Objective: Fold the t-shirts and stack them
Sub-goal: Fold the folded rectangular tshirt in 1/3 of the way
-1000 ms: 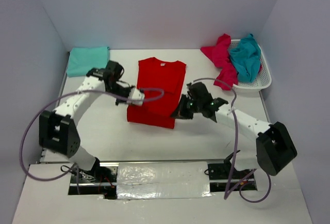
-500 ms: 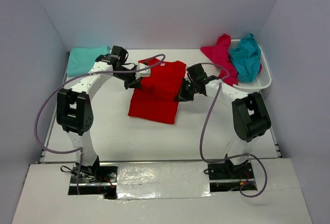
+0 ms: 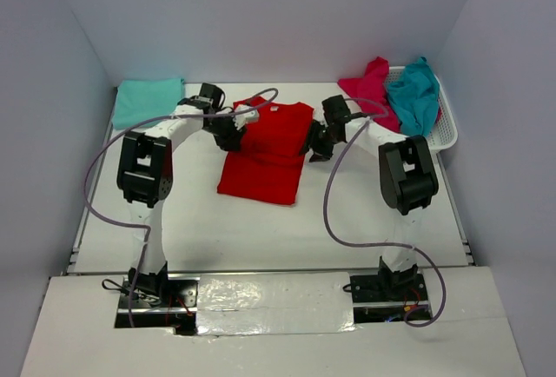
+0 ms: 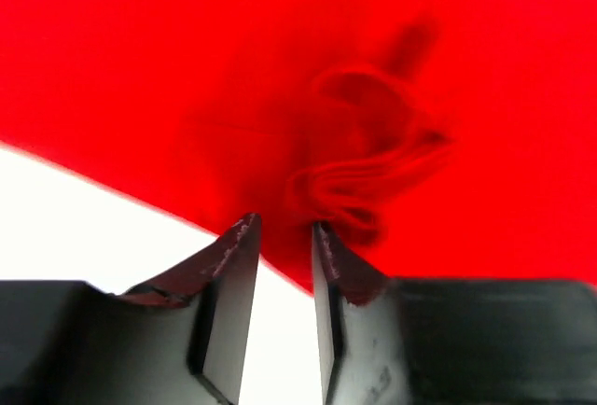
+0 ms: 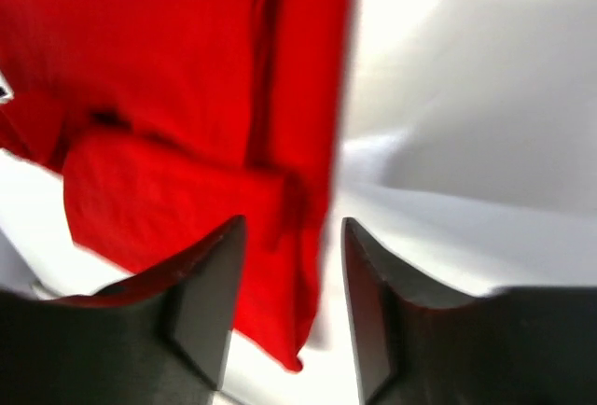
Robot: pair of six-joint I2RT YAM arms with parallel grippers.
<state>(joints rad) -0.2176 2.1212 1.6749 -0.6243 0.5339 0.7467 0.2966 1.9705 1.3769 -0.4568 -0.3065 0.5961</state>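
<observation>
The red t-shirt (image 3: 265, 147) lies flat on the table (image 3: 182, 221) between your two grippers, its left edge at the tips of the left gripper (image 3: 229, 130) and its right edge at the right gripper (image 3: 318, 144).

Both grippers look released. In the left wrist view the jaws stand a little apart with nothing pinched, and a bunched ridge of cloth (image 4: 364, 176) sits just beyond the tips. In the right wrist view the jaws stand wider, with the shirt's side edge lying in the gap but not clamped.

Expect it to be light, limp cloth. It will not hold a shape, it sags from whatever point you lift, and it rucks up if the fingers drag across it, as that ridge shows. Pinch at an edge or corner, catching every layer, and use both sides together so it stays square.

Its long axis runs away from the arm bases, leaning slightly left toward the near end. The collar (image 3: 274, 109) is at the far end and the hem (image 3: 256, 196) is nearest you. The sleeves appear tucked in, which leaves a rough rectangle.
</observation>
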